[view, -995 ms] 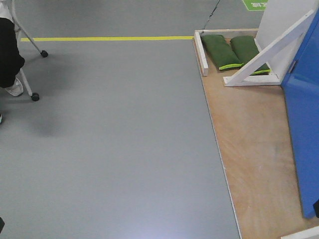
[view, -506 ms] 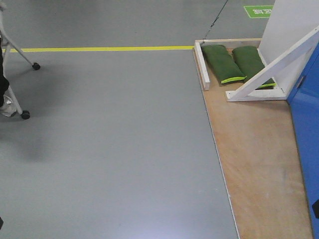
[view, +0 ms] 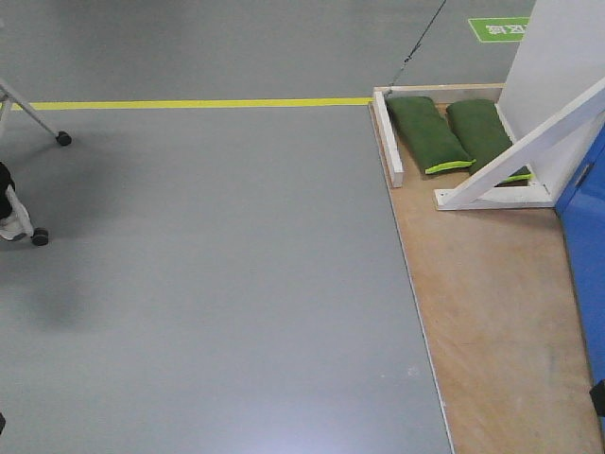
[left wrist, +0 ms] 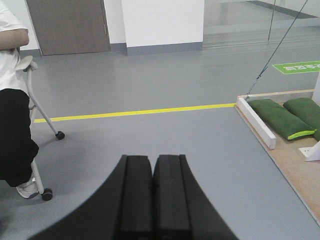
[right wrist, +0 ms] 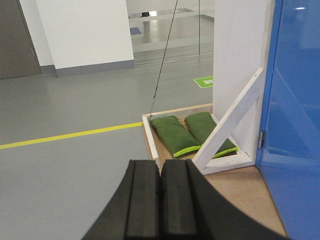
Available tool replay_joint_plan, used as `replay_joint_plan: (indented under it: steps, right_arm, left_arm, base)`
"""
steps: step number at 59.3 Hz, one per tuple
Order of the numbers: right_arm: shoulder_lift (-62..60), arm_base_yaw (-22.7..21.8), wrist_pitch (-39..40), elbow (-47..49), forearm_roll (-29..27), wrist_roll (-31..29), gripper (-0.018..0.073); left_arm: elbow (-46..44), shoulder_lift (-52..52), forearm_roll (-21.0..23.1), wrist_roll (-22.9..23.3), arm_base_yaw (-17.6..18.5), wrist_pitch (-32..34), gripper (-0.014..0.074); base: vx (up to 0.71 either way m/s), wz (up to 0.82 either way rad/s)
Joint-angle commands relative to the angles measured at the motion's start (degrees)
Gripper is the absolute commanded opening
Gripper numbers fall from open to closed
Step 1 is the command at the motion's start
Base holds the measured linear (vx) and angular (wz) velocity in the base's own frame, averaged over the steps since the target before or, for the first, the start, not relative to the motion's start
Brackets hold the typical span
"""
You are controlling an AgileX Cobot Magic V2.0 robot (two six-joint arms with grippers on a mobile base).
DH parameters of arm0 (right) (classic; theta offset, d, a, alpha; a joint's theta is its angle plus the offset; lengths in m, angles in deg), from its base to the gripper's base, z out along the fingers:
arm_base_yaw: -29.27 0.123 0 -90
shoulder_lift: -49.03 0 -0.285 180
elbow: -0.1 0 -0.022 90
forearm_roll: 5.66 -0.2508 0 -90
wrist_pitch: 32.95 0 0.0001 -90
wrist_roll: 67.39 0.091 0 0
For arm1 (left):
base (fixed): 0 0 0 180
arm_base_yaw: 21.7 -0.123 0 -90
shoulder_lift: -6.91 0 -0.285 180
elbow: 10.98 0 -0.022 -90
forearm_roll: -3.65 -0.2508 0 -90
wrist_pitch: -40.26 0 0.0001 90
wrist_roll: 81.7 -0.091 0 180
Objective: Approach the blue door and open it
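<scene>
On my far left in the left wrist view stands a person (left wrist: 14,125) in a white shirt and black trousers, beside a grey wheeled frame (left wrist: 42,117) whose casters rest on the grey floor (view: 217,284). A yellow line (view: 198,102) runs across the floor from there towards the right. The left gripper (left wrist: 152,195) fills the bottom of its own camera; its two black jaws are pressed together with nothing between them.

Further right, the yellow line ends at a plywood platform (view: 492,312) lying on the floor. A white wooden rail (view: 388,137) edges its far-left corner, and two green sandbags (view: 430,134) lie side by side just beside it. A dark cable (left wrist: 270,55) slants up from that corner. A white diagonal brace (view: 529,142) rises over the bags to a white upright panel (view: 562,57). A green floor marking (view: 499,28) shows behind.

The right gripper (right wrist: 160,200) is likewise fully closed and empty, its jaws meeting flat.

The blue door (right wrist: 295,100) stands upright at the far right, on the platform, just beside the white panel, with a small metal hinge (right wrist: 261,140) on the edge between them. In the front view I see only a strip of it at the frame's right edge.
</scene>
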Motion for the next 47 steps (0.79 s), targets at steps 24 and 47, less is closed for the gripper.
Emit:
replay_joint_plan:
  steps: [24, 47]
  right_arm:
    - [-0.65, -0.12, 4.69, -0.51, 0.31, -0.42, -0.0004]
    - [5.65, -0.12, -7.87, 16.65, 0.17, -0.42, -0.0004]
  left_arm:
    - [-1.38, 1.08, 0.13, 0.23, 0.04, 4.36, 0.0071]
    - [-1.38, 1.08, 0.13, 0.23, 0.04, 4.36, 0.0071]
  base:
    - [0.1, 0.01]
    - [0.04, 0.0]
